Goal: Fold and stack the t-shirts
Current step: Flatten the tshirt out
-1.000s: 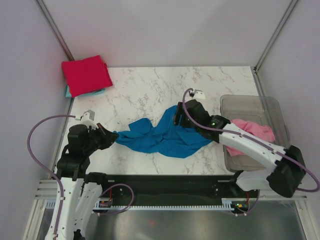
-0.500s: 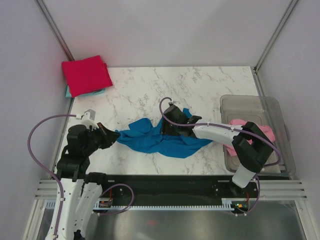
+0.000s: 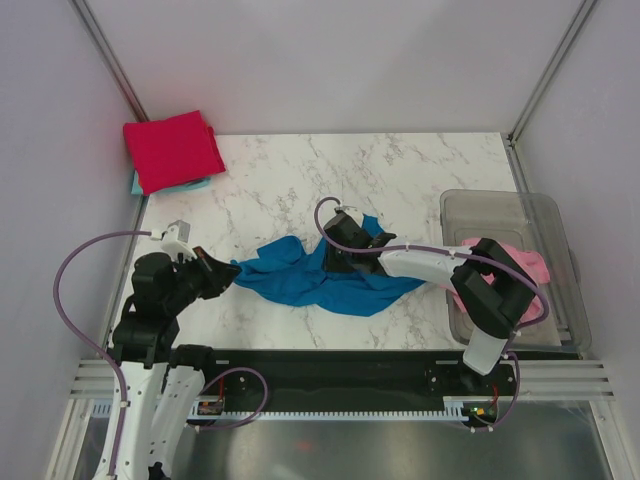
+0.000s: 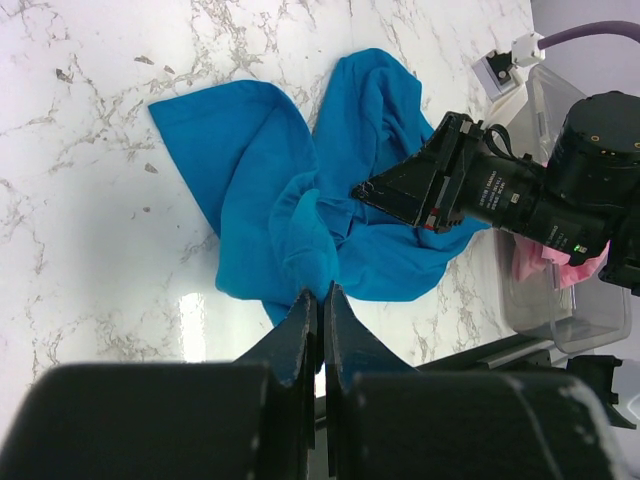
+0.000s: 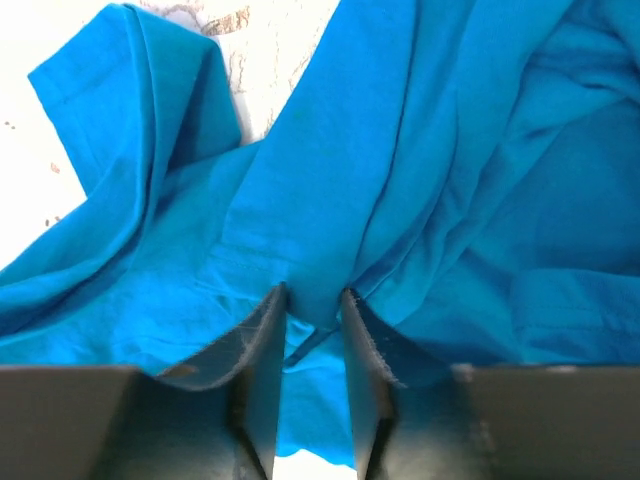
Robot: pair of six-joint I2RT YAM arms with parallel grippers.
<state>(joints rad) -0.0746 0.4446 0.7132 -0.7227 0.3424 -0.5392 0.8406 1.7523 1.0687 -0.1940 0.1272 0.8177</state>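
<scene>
1. nearest you on the left, your left gripper (image 4: 321, 292) has its fingers pressed together on the near-left edge of the blue t-shirt (image 3: 290, 278), pinching a bunch of cloth well above the surface (image 3: 300, 170).
2. the blue t-shirt lies crumpled and unfolded in the middle of the marble surface, stretched from that pinch out to the right, with ridges and folds all through it.
3. your right gripper (image 5: 312, 296) is down on the middle of the blue t-shirt, tips against the cloth. its fingers stand a narrow gap apart with a raised fold of blue cloth between them. you cannot tell whether they are pressing that fold.
4. to the right, the clear plastic tub (image 3: 490, 212) sits at the edge of the surface with the pink t-shirt (image 3: 537, 266) bunched inside it, partly hidden behind your right arm.
5. at the far left corner, the red t-shirt (image 3: 172, 150) lies folded flat on top of the teal t-shirt (image 3: 190, 186), of which only thin edges show underneath. that stack is well apart from the blue t-shirt.
</scene>
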